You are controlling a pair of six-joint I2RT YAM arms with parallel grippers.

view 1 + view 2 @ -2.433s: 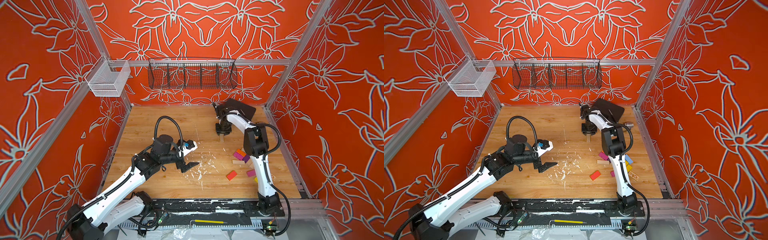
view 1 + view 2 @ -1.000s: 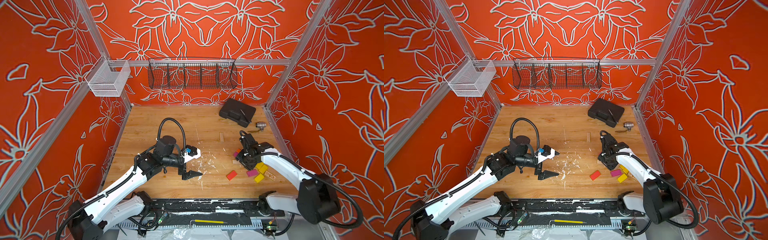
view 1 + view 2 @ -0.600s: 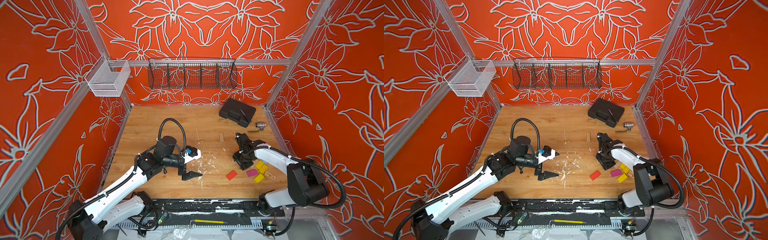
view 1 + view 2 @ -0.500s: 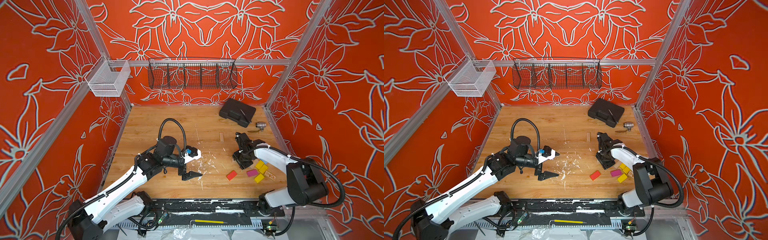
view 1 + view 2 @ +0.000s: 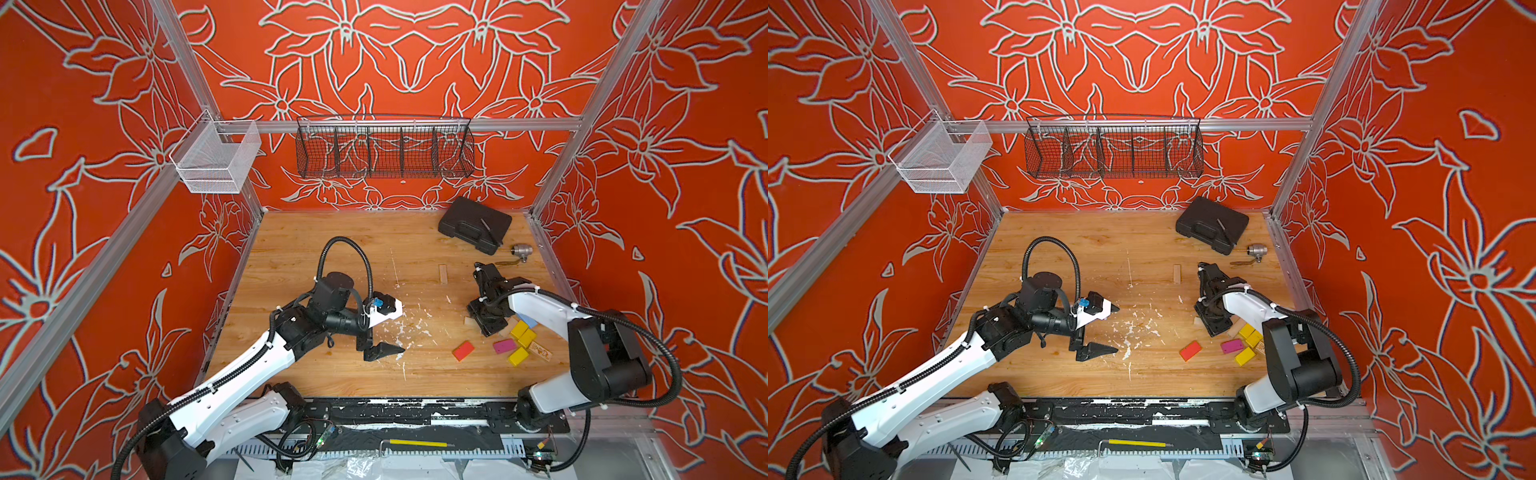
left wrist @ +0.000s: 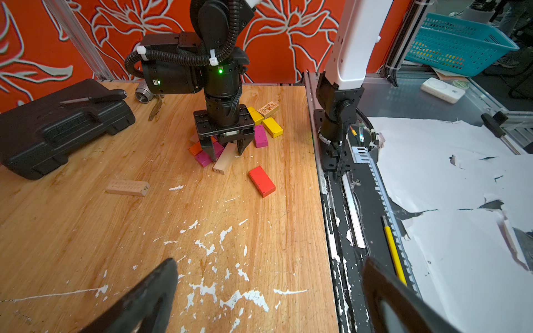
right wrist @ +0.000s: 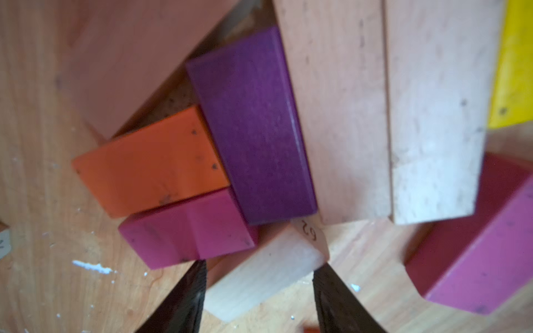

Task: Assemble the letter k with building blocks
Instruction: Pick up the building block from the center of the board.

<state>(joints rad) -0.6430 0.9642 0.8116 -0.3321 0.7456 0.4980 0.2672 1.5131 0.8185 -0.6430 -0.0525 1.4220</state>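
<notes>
Front edge: a yellow pencil (image 5: 417, 443) is seen lying on the black rail (image 5: 415, 411) in front of the wooden table (image 5: 332, 241).

Left tool (image 5: 400, 330): the jaws are spread to their widest and nothing is held. It is poised over the paint-scuffed middle of the table, well apart from every block.

Loose blocks, right side, nearest first: a flat red wooden block (image 5: 463, 351) is found lying alone. Just beyond it, a flat magenta wooden block (image 5: 504, 345), yellow wooden blocks (image 5: 518, 356) and a printed plain-wood block (image 5: 540, 352) are grouped close together. A light blue wooden block (image 5: 527, 320) is half hidden under the right arm (image 5: 540, 307).

Right tool (image 6: 226, 150): it is pointed down at the table, with the jaws partly parted and set either side of a plain wooden block (image 7: 259, 274) that is hand-marked on one end and lies aslant. Whether the fingers press on it cannot be told. Just beside it, an orange wooden block (image 7: 150, 161), a second magenta wooden block (image 7: 187, 233) and a purple wooden block (image 7: 251, 124) are packed touching. A further plain-wood block (image 7: 346, 115) is seen alongside the purple one.

Farther back: a lone engraved plain-wood block (image 5: 443, 274) is noted flat on the table, apart from the pile.

Back right corner: a black plastic case (image 5: 473, 224) is recorded, with a small silver metal fitting (image 5: 521, 250) near it.

Walls: a black wire basket (image 5: 384, 147) is hung at the rear and a white mesh basket (image 5: 214, 160) at the left.
</notes>
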